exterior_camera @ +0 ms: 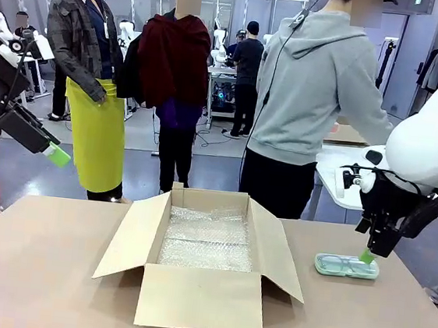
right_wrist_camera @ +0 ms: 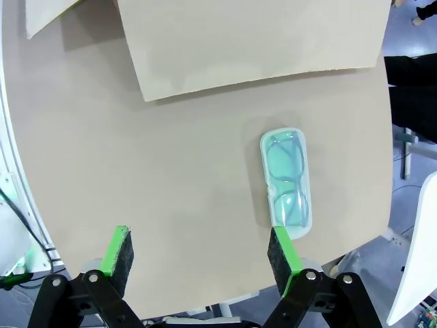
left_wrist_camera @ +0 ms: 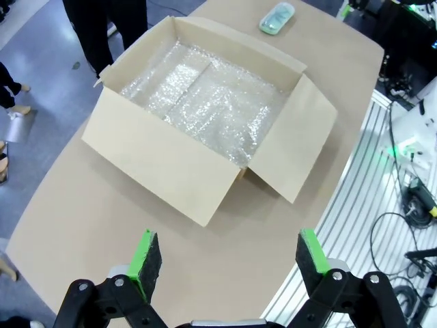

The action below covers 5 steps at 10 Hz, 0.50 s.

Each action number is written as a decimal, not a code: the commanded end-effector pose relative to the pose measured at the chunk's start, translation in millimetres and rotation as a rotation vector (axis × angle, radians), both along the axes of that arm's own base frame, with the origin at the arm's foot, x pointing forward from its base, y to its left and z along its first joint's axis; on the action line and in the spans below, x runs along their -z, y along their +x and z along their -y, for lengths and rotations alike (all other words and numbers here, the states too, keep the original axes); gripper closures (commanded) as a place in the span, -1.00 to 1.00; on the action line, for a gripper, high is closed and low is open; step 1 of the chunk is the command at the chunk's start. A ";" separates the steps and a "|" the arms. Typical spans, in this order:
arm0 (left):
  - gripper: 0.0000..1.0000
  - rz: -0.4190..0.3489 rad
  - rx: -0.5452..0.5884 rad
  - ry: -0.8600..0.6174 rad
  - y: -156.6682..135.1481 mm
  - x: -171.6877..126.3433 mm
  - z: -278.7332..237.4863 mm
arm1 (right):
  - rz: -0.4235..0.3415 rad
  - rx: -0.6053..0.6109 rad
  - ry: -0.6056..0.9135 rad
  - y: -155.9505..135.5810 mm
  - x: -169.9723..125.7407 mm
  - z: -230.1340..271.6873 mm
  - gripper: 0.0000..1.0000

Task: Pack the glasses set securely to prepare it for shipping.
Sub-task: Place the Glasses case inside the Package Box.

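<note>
So the mint-green case [right_wrist_camera: 287, 181] is lying flat on the table [exterior_camera: 51, 272], off to the right of the open cardboard box [exterior_camera: 197, 299] with bubble wrap [exterior_camera: 207, 241] in the bottom. The right gripper [right_wrist_camera: 203, 253] hangs over it, fingers spread wide with nothing in them. The case isn't centred though, it sits under one finger pad [right_wrist_camera: 283, 249], touching or not, hard to say from here. Its long axis runs crossways to the jaw opening, so I'd guess a small sideways shift lets the fingers close on the narrow width. The left gripper [left_wrist_camera: 229, 256] is wide open too, up high and well away, so the right arm is clearly nearer.
</note>
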<state>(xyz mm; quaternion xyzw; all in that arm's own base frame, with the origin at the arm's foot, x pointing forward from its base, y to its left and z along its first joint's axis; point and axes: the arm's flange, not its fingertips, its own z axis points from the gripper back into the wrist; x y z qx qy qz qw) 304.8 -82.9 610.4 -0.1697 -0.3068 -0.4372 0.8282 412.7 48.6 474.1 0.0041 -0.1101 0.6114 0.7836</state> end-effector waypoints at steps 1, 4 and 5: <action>-1.00 0.002 0.010 -0.004 0.3 -2.6 0.5 | -0.005 0.019 0.007 -3.9 1.4 -1.1 -0.99; -1.00 0.002 0.010 -0.004 0.3 -2.6 0.5 | -0.058 -0.151 -0.047 37.9 14.7 14.3 -0.99; -1.00 0.002 0.010 -0.004 0.3 -2.6 0.5 | -0.041 -0.124 -0.068 52.8 22.9 18.6 -0.99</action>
